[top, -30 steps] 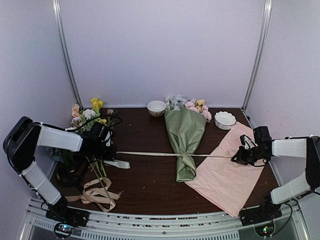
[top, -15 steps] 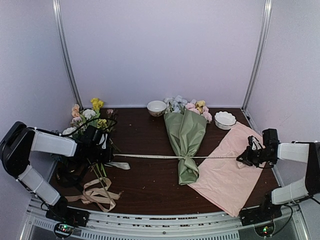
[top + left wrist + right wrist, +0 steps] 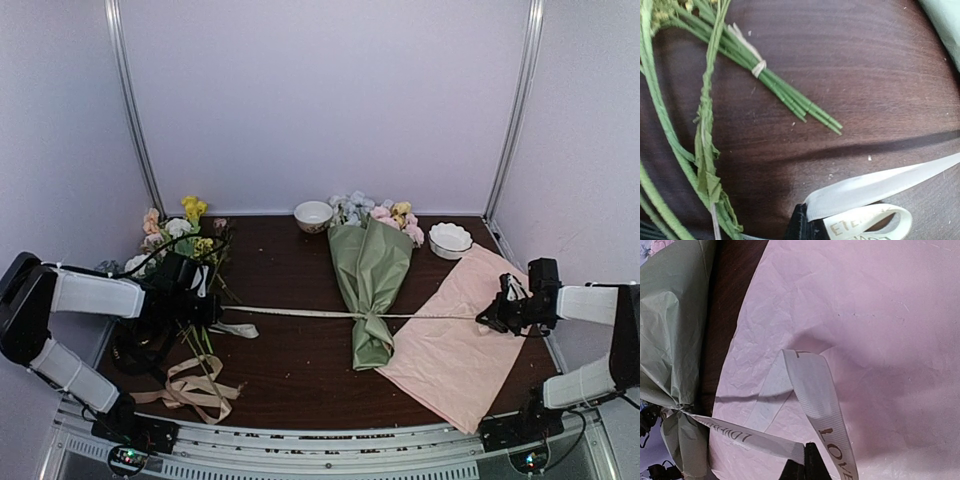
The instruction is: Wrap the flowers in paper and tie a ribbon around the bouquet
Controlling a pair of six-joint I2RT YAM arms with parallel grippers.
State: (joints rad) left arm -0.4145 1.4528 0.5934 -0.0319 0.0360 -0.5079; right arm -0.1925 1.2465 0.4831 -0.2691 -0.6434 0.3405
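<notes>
Arms pull wider apart, L jaws & R jaws both clamped on ribbon (image 3: 300, 311); knot round bouquet (image 3: 370, 265) cinches tighter

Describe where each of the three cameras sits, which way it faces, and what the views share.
Top view: fixed above and behind the arms, looking down over the table; both arms show, left end effector and right end effector shut on the ribbon around the bouquet.
Left wrist: on the left arm, facing down at loose flower stems; its dark fingertips show at the bottom.
Right wrist: on the right arm, facing down at the pink sheet; its fingertips show at the bottom.
Shared: all three show the ribbon.
</notes>
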